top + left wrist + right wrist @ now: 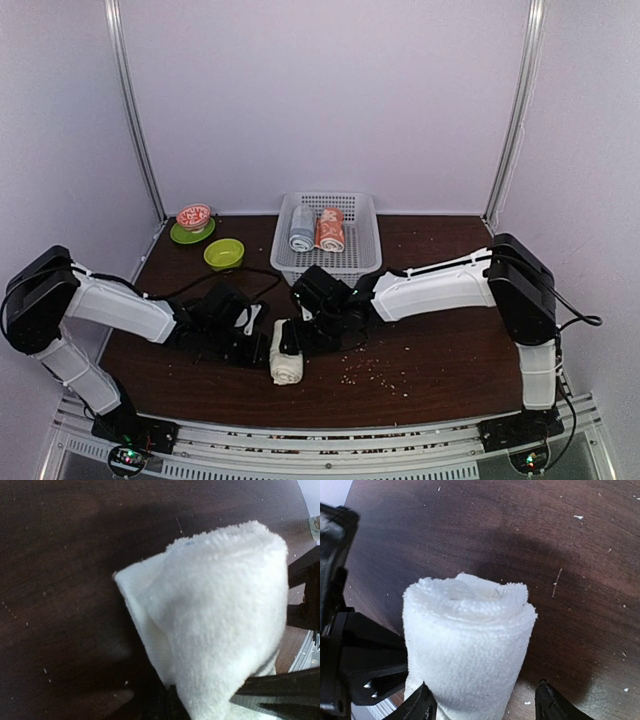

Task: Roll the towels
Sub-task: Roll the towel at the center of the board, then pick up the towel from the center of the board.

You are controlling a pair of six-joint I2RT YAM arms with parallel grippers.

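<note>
Fingers of the right gripper (487, 702) stand apart, one on either side of the cream towel (465, 645). One finger is against the cloth and the other stands clear of it, so nothing is clamped there. The left gripper (250, 338) is closed tight. From its own wrist view it seems to be just beside the left side of the same roll, where a loose flap sticks out.

Between the two grippers the cream towel lies on the table (450, 340) as a firm cylinder, its spiral end showing. Well beyond them, towards the back wall, the salmon-orange towel (330, 230) sits rolled in the white basket (362, 245), touching a grey-blue roll (301, 228).

I'd judge the rolling nearly done. One towel is rolled and stowed; the second is rolled but not yet in the basket, and its flap may want a tuck. Out past the left gripper stand a green bowl (224, 253) and a patterned bowl (193, 214) on a green plate (180, 236).
</note>
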